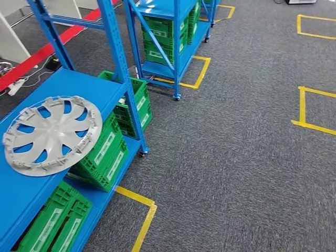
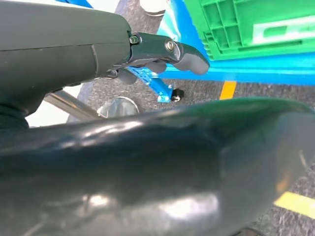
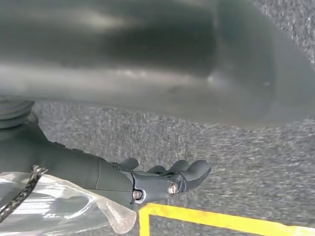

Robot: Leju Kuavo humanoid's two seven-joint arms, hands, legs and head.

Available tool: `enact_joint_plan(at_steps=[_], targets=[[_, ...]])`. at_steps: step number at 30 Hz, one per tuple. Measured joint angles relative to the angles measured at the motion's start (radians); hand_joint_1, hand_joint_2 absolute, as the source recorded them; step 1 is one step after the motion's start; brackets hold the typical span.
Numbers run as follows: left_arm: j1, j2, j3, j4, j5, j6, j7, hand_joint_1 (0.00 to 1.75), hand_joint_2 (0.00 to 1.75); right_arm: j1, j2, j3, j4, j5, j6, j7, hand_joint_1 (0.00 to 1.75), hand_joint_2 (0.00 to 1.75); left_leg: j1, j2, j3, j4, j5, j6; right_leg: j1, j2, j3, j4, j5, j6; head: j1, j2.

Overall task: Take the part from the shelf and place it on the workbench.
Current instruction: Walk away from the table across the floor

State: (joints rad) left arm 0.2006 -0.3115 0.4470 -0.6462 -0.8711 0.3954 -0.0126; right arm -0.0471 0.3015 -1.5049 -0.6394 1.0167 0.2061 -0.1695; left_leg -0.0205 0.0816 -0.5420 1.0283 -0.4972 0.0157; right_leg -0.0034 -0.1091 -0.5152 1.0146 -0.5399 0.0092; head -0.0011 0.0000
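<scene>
Green crates [image 1: 59,220] sat nearest me, under the blue shelf [image 1: 23,194]. On it, left, I logged the grey part [image 1: 51,134], lying flat. Left hand [image 2: 163,54] and right hand [image 3: 163,179] hung empty, fingers loosely apart.

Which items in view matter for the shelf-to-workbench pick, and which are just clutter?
Job:
- silver wheel cover
- blue shelf it lies on
- left hand and right hand, both holding nothing

Clutter:
- green crates
- second blue rack
- yellow floor tape

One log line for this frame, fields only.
part: wheel cover flat on blue shelf | left hand: holds nothing | right hand: holds nothing | stage: pick not started
</scene>
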Motion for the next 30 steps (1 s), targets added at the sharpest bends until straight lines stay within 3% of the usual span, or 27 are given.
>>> enact_joint_plan(at_steps=[2, 3, 4, 6, 8, 9, 10, 11, 13, 15, 16, 17, 18, 20, 22, 24, 25, 27, 28, 30], targets=[[0.002, 0.000, 0.000, -0.001, 0.000, 0.000, 0.000, 0.00, 0.00, -0.003, 0.000, 0.000, 0.000, 0.000, 0.000, 0.000, 0.00, 0.00, -0.002, -0.017, -0.001, -0.012, 0.002, 0.008, 0.001, -0.022, 0.005, -0.004, -0.001, 0.009, -0.001, 0.000], [0.003, -0.001, 0.000, -0.001, 0.000, 0.000, 0.000, 0.00, 0.00, -0.004, 0.000, 0.000, 0.000, 0.000, 0.000, 0.000, 0.00, 0.00, 0.001, -0.029, 0.001, -0.019, 0.007, 0.012, 0.000, -0.014, 0.005, -0.003, -0.005, 0.014, 0.000, 0.000], [0.003, -0.002, 0.001, -0.001, 0.000, 0.000, 0.000, 0.00, 0.00, -0.006, 0.000, 0.000, 0.000, 0.001, 0.000, -0.001, 0.00, 0.00, 0.005, -0.041, 0.004, -0.027, 0.013, 0.017, -0.001, 0.010, 0.000, 0.012, -0.018, 0.019, 0.002, 0.000], [0.004, -0.004, -0.001, -0.002, 0.000, 0.000, 0.000, 0.00, 0.00, -0.004, 0.000, 0.001, 0.000, 0.001, 0.000, -0.002, 0.00, 0.00, 0.012, -0.063, 0.006, -0.037, 0.022, 0.024, -0.004, 0.078, -0.042, 0.104, -0.071, 0.027, 0.006, 0.000], [0.004, -0.004, -0.002, -0.002, -0.001, 0.000, 0.000, 0.00, 0.00, 0.000, 0.000, 0.000, 0.000, 0.001, 0.000, -0.002, 0.00, 0.00, 0.014, -0.088, 0.004, -0.037, 0.024, 0.026, -0.007, 0.106, -0.107, 0.234, -0.123, 0.032, 0.006, 0.000], [0.004, -0.004, -0.001, -0.002, -0.001, 0.000, 0.000, 0.00, 0.00, 0.002, 0.000, 0.000, 0.000, 0.001, 0.000, -0.001, 0.00, 0.00, 0.015, -0.102, 0.004, -0.036, 0.024, 0.026, -0.008, 0.108, -0.127, 0.267, -0.126, 0.034, 0.006, 0.000], [0.004, -0.004, -0.001, -0.002, -0.001, 0.000, 0.000, 0.00, 0.00, 0.002, 0.000, 0.000, 0.000, 0.001, 0.000, -0.001, 0.00, 0.00, 0.016, -0.116, 0.005, -0.036, 0.023, 0.025, -0.009, 0.108, -0.130, 0.262, -0.108, 0.037, 0.006, 0.000], [0.004, -0.004, -0.001, -0.002, -0.001, -0.001, 0.000, 0.00, 0.00, 0.002, 0.000, 0.000, 0.000, 0.001, 0.000, -0.001, 0.00, 0.00, 0.018, -0.130, 0.008, -0.034, 0.022, 0.022, -0.012, 0.112, -0.112, 0.217, -0.072, 0.039, 0.006, 0.000], [0.003, -0.004, -0.002, -0.002, -0.001, 0.000, 0.000, 0.00, 0.00, 0.002, 0.000, 0.000, 0.001, 0.001, 0.000, -0.001, 0.00, 0.00, 0.020, -0.156, 0.009, -0.026, 0.017, 0.012, -0.021, 0.153, -0.054, 0.081, -0.002, 0.046, 0.007, 0.000], [0.003, -0.004, -0.002, -0.003, -0.001, 0.000, 0.000, 0.00, 0.00, 0.003, 0.000, 0.001, 0.002, 0.002, 0.000, -0.001, 0.00, 0.00, 0.021, -0.180, 0.000, -0.015, 0.013, -0.003, -0.027, 0.194, -0.016, 0.007, 0.015, 0.043, 0.008, 0.000], [0.004, -0.003, -0.001, -0.003, -0.001, 0.000, 0.000, 0.00, 0.00, 0.003, 0.000, 0.001, 0.002, 0.002, 0.000, -0.001, 0.00, 0.00, 0.022, -0.192, -0.005, -0.012, 0.015, -0.010, -0.026, 0.198, -0.011, 0.002, 0.009, 0.038, 0.007, 0.000], [0.004, -0.003, -0.001, -0.003, -0.001, 0.000, 0.000, 0.00, 0.00, 0.003, 0.000, 0.001, 0.003, 0.003, 0.000, 0.000, 0.00, 0.00, 0.024, -0.203, -0.010, -0.012, 0.017, -0.016, -0.025, 0.186, -0.010, 0.002, 0.009, 0.031, 0.007, 0.000], [0.005, -0.003, 0.000, -0.003, -0.001, 0.000, 0.000, 0.00, 0.00, 0.002, -0.001, 0.000, 0.003, 0.003, -0.001, -0.001, 0.00, 0.00, 0.024, -0.200, -0.013, -0.008, 0.016, -0.020, -0.025, 0.173, -0.009, 0.001, 0.011, 0.024, 0.007, 0.000], [0.005, -0.002, 0.000, -0.003, -0.001, 0.000, 0.000, 0.00, 0.00, 0.002, -0.001, 0.000, 0.003, 0.002, -0.001, -0.001, 0.00, 0.00, 0.023, -0.157, -0.036, 0.039, -0.015, -0.029, -0.025, 0.145, -0.007, -0.003, 0.013, 0.009, 0.001, 0.000], [0.004, -0.001, -0.002, -0.003, -0.001, 0.000, 0.000, 0.00, 0.00, 0.003, -0.001, 0.000, 0.003, 0.002, 0.000, -0.002, 0.00, 0.00, 0.023, -0.104, -0.093, 0.159, -0.078, -0.035, -0.020, 0.114, -0.005, -0.005, 0.010, -0.001, -0.005, 0.000], [0.004, -0.001, -0.002, -0.003, -0.001, -0.001, 0.000, 0.00, 0.00, 0.005, -0.002, 0.000, 0.003, 0.003, 0.000, -0.001, 0.00, 0.00, 0.024, -0.091, -0.144, 0.267, -0.114, -0.036, -0.015, 0.081, -0.005, -0.004, 0.007, -0.005, -0.005, 0.000], [0.004, -0.001, -0.002, -0.003, -0.001, -0.001, 0.000, 0.00, 0.00, 0.004, -0.002, 0.000, 0.003, 0.003, 0.000, -0.001, 0.00, 0.00, 0.024, -0.090, -0.147, 0.275, -0.104, -0.035, -0.013, 0.067, -0.003, -0.004, 0.005, -0.006, -0.005, 0.000], [0.004, -0.001, -0.001, -0.003, -0.001, -0.001, 0.000, 0.00, 0.00, 0.002, -0.002, 0.000, 0.003, 0.003, -0.001, -0.001, 0.00, 0.00, 0.021, -0.075, -0.098, 0.179, -0.039, -0.024, -0.009, 0.041, 0.004, -0.004, 0.000, -0.006, -0.005, 0.000], [0.004, -0.001, -0.001, -0.004, -0.001, 0.000, 0.000, 0.00, 0.00, 0.001, -0.002, 0.000, 0.003, 0.003, 0.000, -0.001, 0.00, 0.00, 0.015, -0.050, -0.062, 0.111, -0.011, -0.014, -0.007, 0.030, 0.007, -0.005, -0.003, -0.004, -0.004, 0.000], [0.003, -0.001, -0.002, -0.004, -0.001, 0.000, 0.000, 0.00, 0.00, 0.000, -0.002, 0.000, 0.004, 0.002, 0.000, -0.002, 0.00, 0.00, 0.002, -0.007, -0.016, 0.016, 0.010, 0.004, -0.002, 0.008, 0.011, -0.006, -0.010, 0.003, -0.006, 0.000]])
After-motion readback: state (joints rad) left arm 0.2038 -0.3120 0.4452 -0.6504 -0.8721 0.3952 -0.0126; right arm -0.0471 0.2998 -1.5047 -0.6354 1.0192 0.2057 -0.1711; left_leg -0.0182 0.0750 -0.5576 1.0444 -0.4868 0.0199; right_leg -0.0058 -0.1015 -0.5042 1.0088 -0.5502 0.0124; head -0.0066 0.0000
